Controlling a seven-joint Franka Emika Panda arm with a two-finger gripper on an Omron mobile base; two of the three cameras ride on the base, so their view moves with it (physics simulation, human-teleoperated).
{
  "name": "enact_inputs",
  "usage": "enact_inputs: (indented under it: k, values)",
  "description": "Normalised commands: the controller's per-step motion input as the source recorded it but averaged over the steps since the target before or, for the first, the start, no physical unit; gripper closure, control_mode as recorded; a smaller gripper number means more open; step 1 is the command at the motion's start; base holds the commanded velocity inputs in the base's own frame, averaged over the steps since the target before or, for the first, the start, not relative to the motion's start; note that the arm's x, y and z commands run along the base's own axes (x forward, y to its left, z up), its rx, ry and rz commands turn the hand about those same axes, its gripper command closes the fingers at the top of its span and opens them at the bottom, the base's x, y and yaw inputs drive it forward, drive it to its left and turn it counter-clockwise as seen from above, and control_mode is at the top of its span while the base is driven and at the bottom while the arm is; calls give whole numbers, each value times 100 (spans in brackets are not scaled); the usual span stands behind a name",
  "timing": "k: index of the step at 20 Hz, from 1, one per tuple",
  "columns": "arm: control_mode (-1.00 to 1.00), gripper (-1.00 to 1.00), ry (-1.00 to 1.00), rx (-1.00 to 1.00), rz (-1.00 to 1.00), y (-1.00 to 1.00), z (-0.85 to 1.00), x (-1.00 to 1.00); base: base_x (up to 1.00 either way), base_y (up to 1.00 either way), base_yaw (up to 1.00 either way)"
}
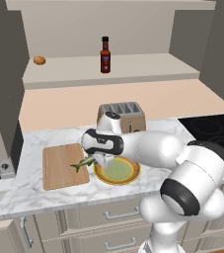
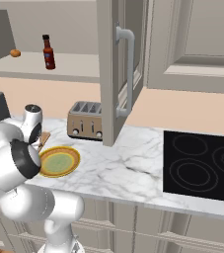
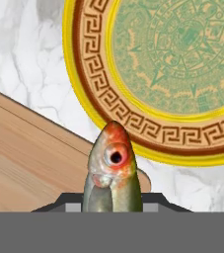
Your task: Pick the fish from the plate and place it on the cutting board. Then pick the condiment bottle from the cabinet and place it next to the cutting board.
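My gripper [image 1: 98, 159] is shut on the fish [image 1: 83, 164], a small grey-green fish held just above the counter over the right edge of the cutting board [image 1: 61, 168]. In the hand view the fish [image 3: 112, 173] rises head first between the dark fingertips [image 3: 59, 203], with the board [image 3: 24, 158] at left and the plate [image 3: 133, 126] at upper right. The plate [image 1: 128, 177], yellow-rimmed with a pale green centre, has nothing on it. The condiment bottle [image 1: 105, 55] stands upright on the ledge of the open cabinet [image 1: 148, 66]. From the right base view, the plate [image 2: 59, 161] and bottle [image 2: 48, 52] also show.
A toaster [image 1: 122, 116] stands behind the plate. A small orange round thing [image 1: 39, 60] lies at the left of the cabinet ledge. A black cooktop [image 1: 214, 128] is at the right. An open cabinet door [image 2: 121, 69] hangs above the counter. Drawers [image 1: 113, 213] run along below.
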Motion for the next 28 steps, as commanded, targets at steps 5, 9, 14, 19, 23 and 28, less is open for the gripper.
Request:
enact_inputs:
  k: [5, 9, 14, 19, 23, 28]
  values:
    - [-100, 100, -1, 0, -6, 41, 0, 0, 0, 0, 0]
    - [-100, 100, 0, 0, -7, 33, 0, 11, 0, 0, 0]
    - [-100, 100, -1, 0, -9, 29, -3, 17, 0, 0, 0]
    - [-100, 100, 0, 0, -8, 34, -12, 14, 0, 0, 0]
    - [-100, 100, 0, 0, -6, 32, -23, 14, 0, 0, 0]
    - [-100, 100, 0, 0, -6, 21, -30, 17, 0, 0, 0]
